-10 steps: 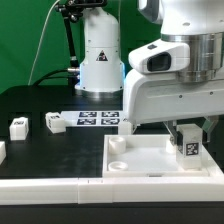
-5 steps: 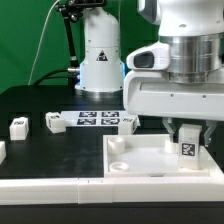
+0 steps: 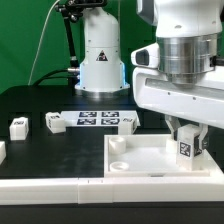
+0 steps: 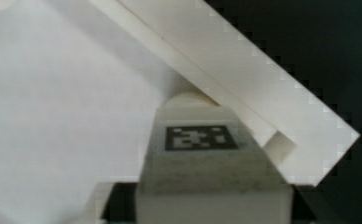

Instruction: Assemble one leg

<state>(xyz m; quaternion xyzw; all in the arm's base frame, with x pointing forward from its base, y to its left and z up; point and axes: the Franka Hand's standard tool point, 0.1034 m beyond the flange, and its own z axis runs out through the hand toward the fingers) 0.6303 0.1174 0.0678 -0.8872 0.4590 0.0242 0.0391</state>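
My gripper (image 3: 186, 134) is shut on a leg (image 3: 187, 147), a small white block with a black-and-white tag on its face. It holds the leg upright in the near right corner of the large white tray-like part (image 3: 150, 158). In the wrist view the leg (image 4: 204, 140) sits between my dark fingers (image 4: 121, 204), pressed against the tray's raised rim (image 4: 231, 70). Four more legs stand on the black table: three at the exterior view's left (image 3: 18, 127) (image 3: 52, 122) and one behind the tray (image 3: 129, 120).
The marker board (image 3: 95, 119) lies flat behind the tray. The arm's white base (image 3: 100, 55) stands at the back. A white rail (image 3: 60, 188) runs along the table's front edge. The tray has round holes near its left corners (image 3: 119, 163).
The wrist has turned a good way about its own axis over the tray corner, with the leg still held at the same place.
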